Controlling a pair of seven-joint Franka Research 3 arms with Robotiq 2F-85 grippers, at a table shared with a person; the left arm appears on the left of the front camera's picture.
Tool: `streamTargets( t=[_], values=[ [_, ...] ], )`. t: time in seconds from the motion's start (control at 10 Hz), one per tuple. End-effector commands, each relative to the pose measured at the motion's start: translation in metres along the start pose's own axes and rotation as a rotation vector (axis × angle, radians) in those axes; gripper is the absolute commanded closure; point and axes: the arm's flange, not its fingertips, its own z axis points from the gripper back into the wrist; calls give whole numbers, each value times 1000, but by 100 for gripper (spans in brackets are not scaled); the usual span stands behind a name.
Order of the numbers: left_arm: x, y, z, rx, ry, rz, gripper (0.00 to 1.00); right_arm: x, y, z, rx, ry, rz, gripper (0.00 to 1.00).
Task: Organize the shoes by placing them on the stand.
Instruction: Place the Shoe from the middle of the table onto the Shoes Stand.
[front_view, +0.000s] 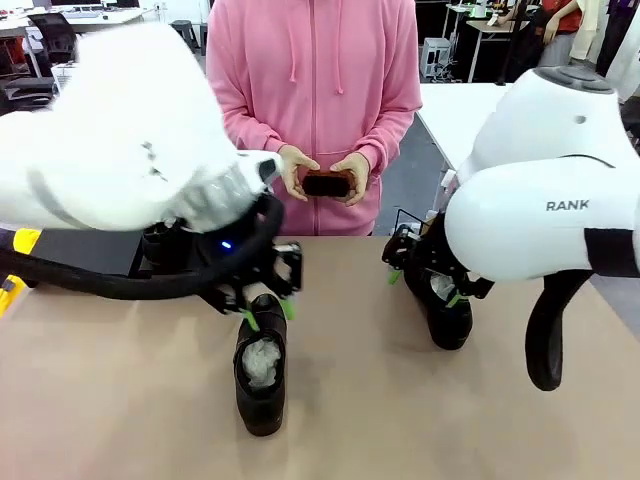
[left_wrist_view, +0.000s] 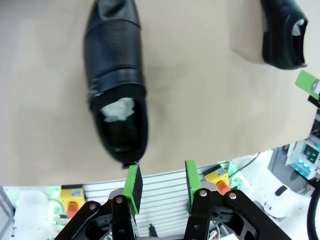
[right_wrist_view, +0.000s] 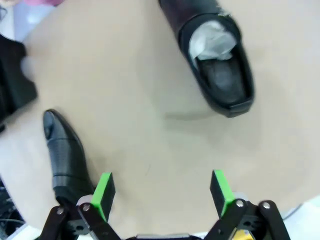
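1. L gripper (front_view: 266, 312) hangs over the heel end of a black shoe (front_view: 260, 380). The shoe lies mid-table, toe twd the far side, w/ white paper (front_view: 262, 360) in its opening.
2. In the L wrist view its green pads (left_wrist_view: 133, 186) stand partway apart w/ nothing btwn them, so nothing is gripped. The shoe's heel sits just above one pad; can't tell if they touch.
3. R gripper (front_view: 424, 287) is low over a second shoe (front_view: 450, 318) on the right part of the table (front_view: 400, 430).
4. In the R wrist view its pads (right_wrist_view: 104, 194) are spread wide w/ bare tabletop btwn them, holding nothing. One shoe's heel end lies just beside a pad, toe pointing away. The other shoe lies farther off, paper showing.
5. Stand (front_view: 85, 252): low black platform at the table's far-left, mostly behind the L arm. Both shoes rest on the tan tabletop, apart from it.
6. Person in a pink hoodie (front_view: 315, 90) stands at the far side. Both hands (front_view: 352, 172) hold a small dark-brown object (front_view: 326, 184) at waist height, off the table.
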Motion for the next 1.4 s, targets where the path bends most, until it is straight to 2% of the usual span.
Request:
streamTargets(
  t=[0.0, 0.3, 1.3],
  values=[
    [10, -23, -21, 64, -23, -20, 52, 8, 2, 1, 20, 17, 24, 0],
    [13, -25, -46, 120, -54, -101, 52, 8, 2, 1, 20, 17, 24, 0],
    [8, -12, -110, 192, -36, 55, 52, 8, 2, 1, 20, 17, 24, 0]
  ],
)
